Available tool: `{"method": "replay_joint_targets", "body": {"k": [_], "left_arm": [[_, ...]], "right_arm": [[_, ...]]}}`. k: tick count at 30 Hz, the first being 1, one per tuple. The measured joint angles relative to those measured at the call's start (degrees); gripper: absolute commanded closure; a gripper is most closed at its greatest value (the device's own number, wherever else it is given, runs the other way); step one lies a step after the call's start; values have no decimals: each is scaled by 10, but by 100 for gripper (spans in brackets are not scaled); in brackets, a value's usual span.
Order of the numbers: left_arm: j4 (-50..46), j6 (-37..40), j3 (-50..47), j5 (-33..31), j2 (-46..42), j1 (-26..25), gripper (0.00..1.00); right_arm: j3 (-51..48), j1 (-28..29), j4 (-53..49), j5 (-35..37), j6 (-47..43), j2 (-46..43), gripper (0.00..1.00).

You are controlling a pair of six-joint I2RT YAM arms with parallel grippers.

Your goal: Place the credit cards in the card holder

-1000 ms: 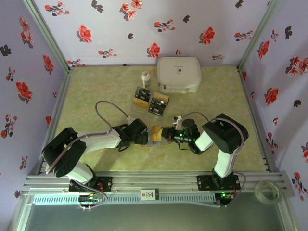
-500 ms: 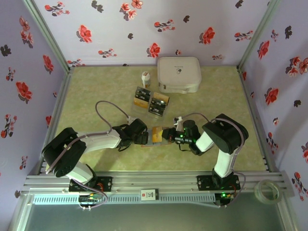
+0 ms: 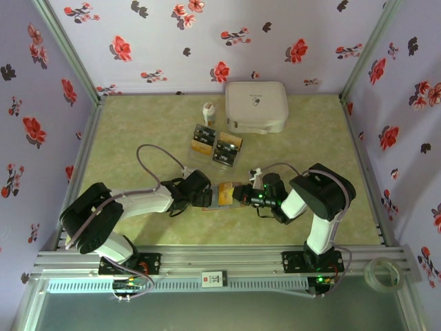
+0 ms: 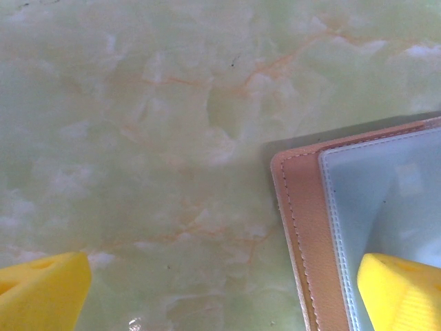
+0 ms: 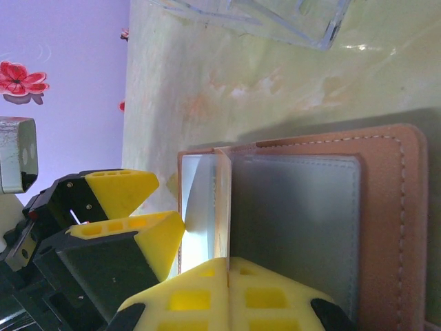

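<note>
Now the card holder [image 5: 382, 227] lies open between the wide-open left tool [image 4: 220, 300] and right tool [image 5: 227, 276], clamped on an upright credit card.

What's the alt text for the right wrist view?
Right gripper, shut on a credit card seen edge-on, holds it at the open card holder, reddish-brown with a grey inside. The open left gripper meets the holder's far edge on a green marbled table.
</note>
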Motion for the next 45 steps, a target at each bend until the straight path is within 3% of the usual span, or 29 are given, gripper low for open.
{"method": "replay_joint_targets", "body": {"k": [45], "left_arm": [[4,0,-2,0,0,0,0]], "right_arm": [[1,0,-14,-22,-4,0,100]]}}
